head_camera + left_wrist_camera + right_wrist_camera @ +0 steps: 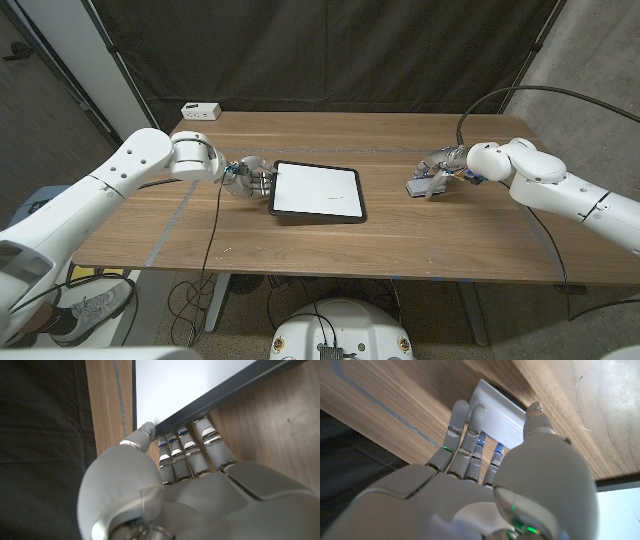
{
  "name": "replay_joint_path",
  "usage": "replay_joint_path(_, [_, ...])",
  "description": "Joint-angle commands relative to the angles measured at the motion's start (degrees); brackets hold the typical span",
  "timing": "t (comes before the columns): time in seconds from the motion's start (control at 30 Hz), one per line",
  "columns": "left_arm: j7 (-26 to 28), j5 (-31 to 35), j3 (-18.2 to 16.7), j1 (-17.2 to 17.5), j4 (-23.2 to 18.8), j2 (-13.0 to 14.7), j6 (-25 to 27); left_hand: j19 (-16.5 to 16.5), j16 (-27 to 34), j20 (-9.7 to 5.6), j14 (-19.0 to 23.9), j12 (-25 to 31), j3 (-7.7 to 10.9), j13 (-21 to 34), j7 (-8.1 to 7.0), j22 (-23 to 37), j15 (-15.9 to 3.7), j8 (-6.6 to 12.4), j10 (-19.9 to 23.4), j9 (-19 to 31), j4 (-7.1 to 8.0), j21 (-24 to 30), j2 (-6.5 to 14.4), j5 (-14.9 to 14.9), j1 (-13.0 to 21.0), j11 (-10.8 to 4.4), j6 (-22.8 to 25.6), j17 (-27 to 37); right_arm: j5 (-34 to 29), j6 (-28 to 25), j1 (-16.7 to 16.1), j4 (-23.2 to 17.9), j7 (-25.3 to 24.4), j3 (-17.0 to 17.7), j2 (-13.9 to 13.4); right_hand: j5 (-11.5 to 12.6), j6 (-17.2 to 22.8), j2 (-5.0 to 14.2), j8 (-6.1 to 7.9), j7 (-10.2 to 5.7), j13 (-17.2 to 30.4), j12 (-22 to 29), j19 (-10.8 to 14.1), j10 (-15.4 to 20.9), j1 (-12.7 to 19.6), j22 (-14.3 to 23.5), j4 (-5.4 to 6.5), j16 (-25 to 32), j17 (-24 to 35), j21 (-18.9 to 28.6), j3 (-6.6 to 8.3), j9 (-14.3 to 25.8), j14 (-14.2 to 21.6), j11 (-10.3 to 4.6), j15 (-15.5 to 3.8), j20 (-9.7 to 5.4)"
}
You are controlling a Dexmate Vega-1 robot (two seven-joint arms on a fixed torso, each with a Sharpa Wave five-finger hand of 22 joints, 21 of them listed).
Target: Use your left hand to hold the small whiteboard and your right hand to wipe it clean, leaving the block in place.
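Observation:
The small whiteboard (315, 190), white with a black frame, lies flat at the middle of the table. Its surface looks almost blank, with one faint small mark near the front edge. My left hand (252, 177) holds its left edge: in the left wrist view the fingers (192, 452) reach under the black frame of the whiteboard (190, 385) and the thumb presses on the frame's corner. To the right of the board, my right hand (437, 172) is letting go of the block (420, 186). In the right wrist view the fingers (465, 425) and thumb open around the pale block (502, 417) on the wood.
A small white box (201, 111) sits at the table's back left edge. A pale tape line (170, 225) runs across the left part of the table (300, 250). A black cable (520, 95) arcs above the right arm. Dark curtains hang behind.

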Motion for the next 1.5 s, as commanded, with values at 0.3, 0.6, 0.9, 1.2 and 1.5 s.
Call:
replay_joint_path(0.3, [-7.18, 3.94, -0.86, 0.05, 1.57, 1.09, 1.63, -4.24, -0.01, 3.92, -7.39, -0.43, -4.20, -0.09, 0.63, -0.09, 2.95, -0.35, -6.89, -0.15, 0.80, -2.07, -0.44, -0.12, -3.71, 1.48, -5.15, 0.29, 0.68, 0.07, 1.33, -0.60, 2.68, 0.03, -0.18, -0.17, -1.48, 0.17, -0.10, 0.18, -0.19, 0.45, -0.68, -1.02, -1.18, -0.02, 0.22, 0.69, -0.23, -0.10, -0.32, -0.06, -1.05, 0.33, -7.98, -4.67])
replay_joint_path(0.6, [-9.79, 7.79, -2.66, 1.62, 0.25, 1.45, -0.36, -6.77, 0.20, 5.18, -10.25, -0.05, -7.73, -0.20, 0.29, -0.19, 3.04, 0.18, -9.39, -0.27, 2.08, -2.66, -2.46, -0.55, -8.14, 0.96, -6.14, 0.14, 0.70, -0.30, 1.67, -0.83, 2.67, 0.33, -0.05, 0.00, -1.80, 0.24, 0.26, 0.17, -0.52, 0.80, -0.82, -0.99, -4.58, -0.02, 1.67, 1.16, -0.65, -0.14, -1.44, -0.23, -1.60, 0.35, -7.71, -4.59])
replay_joint_path(0.9, [-11.53, 12.78, -3.78, 2.70, -1.51, 1.86, -1.72, -10.94, 0.13, 6.63, -13.18, -0.13, -9.27, -0.29, -0.08, -0.25, 4.08, -0.01, -12.24, -0.40, 2.38, -3.35, -2.70, -0.44, -10.17, 0.68, -8.46, 0.05, 2.99, -0.82, 1.92, -1.65, 3.22, 1.47, -0.53, 0.58, -3.58, 0.29, 0.03, -0.05, -0.88, 0.66, -1.81, -2.10, -6.32, -0.15, 2.17, 1.22, -1.25, -0.56, -2.07, -0.41, -3.11, 1.12, -7.78, -3.98])
replay_joint_path(1.2, [-8.78, 15.80, -5.44, 5.19, -3.65, 1.30, -3.99, -12.74, 0.09, 6.94, -14.38, 0.07, -9.47, -0.31, -0.47, -0.28, 4.67, 0.12, -12.81, -0.44, 2.39, -3.47, -2.34, -0.28, -10.65, 0.38, -8.99, 0.00, 8.71, -2.80, 1.42, -1.81, 3.15, 3.52, -1.17, 1.36, -6.14, 1.04, 0.12, 0.11, -1.58, 0.40, -4.73, -5.81, -9.77, -0.75, 3.28, -1.30, -3.57, -2.63, -2.78, -0.81, -8.51, 2.41, -7.70, -2.65])
replay_joint_path(1.5, [-9.87, 23.52, -4.04, 5.65, -5.87, 0.74, -5.90, -15.43, 0.33, 7.01, -15.75, 0.32, -9.59, -0.33, -0.38, -0.32, 4.94, 0.24, -13.55, -0.48, 3.73, -3.42, -0.44, -0.12, -12.76, 0.78, -9.61, 0.23, 11.93, -4.45, 1.00, -2.42, 1.10, 4.79, -2.19, 1.66, -7.41, 0.94, 0.34, -0.02, -2.07, 0.66, -5.32, -7.47, -12.40, -1.23, 4.08, -4.91, -6.66, -4.87, -3.21, -1.11, -11.19, 2.99, -7.72, -2.32])
